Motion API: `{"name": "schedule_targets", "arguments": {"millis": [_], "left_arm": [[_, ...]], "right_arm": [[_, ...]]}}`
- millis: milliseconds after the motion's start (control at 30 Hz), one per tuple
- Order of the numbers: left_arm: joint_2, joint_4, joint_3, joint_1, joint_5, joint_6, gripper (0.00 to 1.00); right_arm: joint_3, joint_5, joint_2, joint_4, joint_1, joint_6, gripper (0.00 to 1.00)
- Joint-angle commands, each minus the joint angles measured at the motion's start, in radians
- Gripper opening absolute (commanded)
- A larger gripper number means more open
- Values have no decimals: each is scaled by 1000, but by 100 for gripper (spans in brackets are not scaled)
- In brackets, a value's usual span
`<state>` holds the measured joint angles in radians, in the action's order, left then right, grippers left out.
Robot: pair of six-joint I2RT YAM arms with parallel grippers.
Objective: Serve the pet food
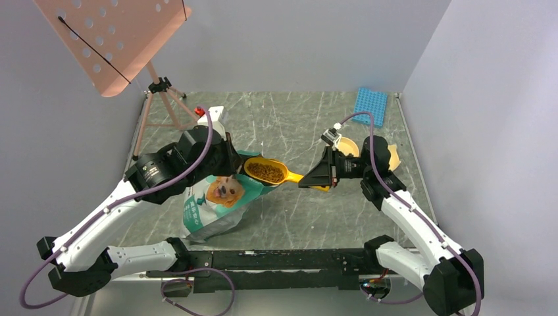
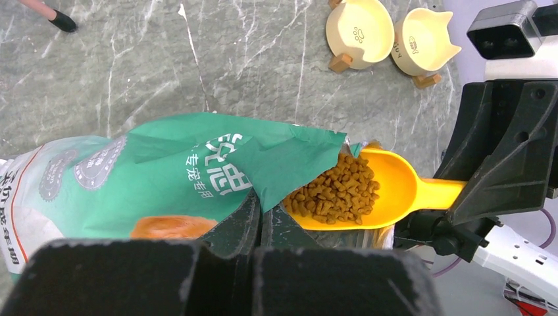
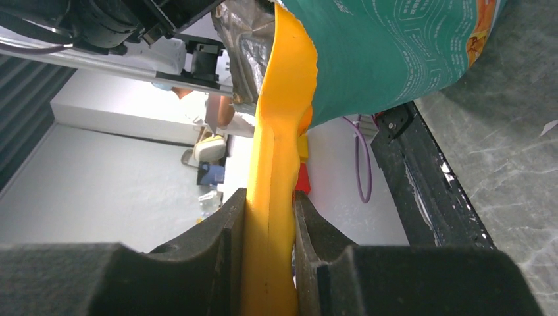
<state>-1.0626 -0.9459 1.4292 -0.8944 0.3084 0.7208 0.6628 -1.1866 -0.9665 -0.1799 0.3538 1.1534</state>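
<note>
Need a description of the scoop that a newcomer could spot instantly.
On the grey marble table, find the green foil bag with a dog picture, left of centre. At its open mouth sits the yellow-orange plastic scoop, handle clamped in the right pincer. Unlike the two cream bowls, which are empty, it carries brown kibble pellets.

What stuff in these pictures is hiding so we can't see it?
1. Inside of the bag: every view, its own walls cover it, so how much is left is unknown.
2. Kibble in the orange scoop: right wrist view sees the scoop edge-on, so no pellets show there.
3. One cream bowl: top view, the right arm covers most of it.
4. Small print on the bag: top view, too small to read.
</note>
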Motion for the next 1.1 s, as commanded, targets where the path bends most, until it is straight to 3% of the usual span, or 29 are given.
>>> {"name": "schedule_targets", "arguments": {"millis": [0, 67, 167, 233, 367, 400, 500, 533, 633, 667, 767, 800, 933, 1067], "left_arm": [[28, 44, 2, 2, 42, 3, 0], [34, 6, 10, 3, 90, 27, 0], [25, -48, 27, 3, 151, 57, 0], [6, -64, 45, 3, 160, 67, 0], [-32, -73, 73, 3, 166, 88, 0], [-36, -82, 78, 3, 176, 98, 0], [-50, -117, 104, 3, 210, 113, 0], [-53, -140, 114, 3, 226, 125, 0], [-55, -179, 123, 5, 255, 147, 0], [-52, -183, 119, 4, 265, 155, 0], [-60, -217, 121, 6, 300, 210, 0], [-69, -244, 135, 8, 313, 227, 0], [-113, -361, 185, 14, 373, 292, 0], [-132, -363, 177, 27, 361, 278, 0]], "right_arm": [[46, 11, 28, -20, -38, 30, 0], [17, 35, 13, -107, -33, 91, 0], [-39, 29, -50, -415, -18, 298, 0], [-52, 8, -62, -516, -25, 384, 0], [0, 35, -22, -205, -25, 187, 0], [4, 42, -47, -205, -13, 182, 0], [-35, -13, -108, -462, -16, 370, 0], [-57, -31, -80, -456, -36, 382, 0], [-15, -16, -2, -55, -58, 113, 0], [-1, 0, -22, -63, -46, 111, 0], [-43, -15, -90, -422, -34, 358, 0], [-56, -21, -77, -451, -45, 388, 0], [1, -12, 18, -98, -53, 179, 0], [42, 14, 64, -55, -67, 191, 0]]}}
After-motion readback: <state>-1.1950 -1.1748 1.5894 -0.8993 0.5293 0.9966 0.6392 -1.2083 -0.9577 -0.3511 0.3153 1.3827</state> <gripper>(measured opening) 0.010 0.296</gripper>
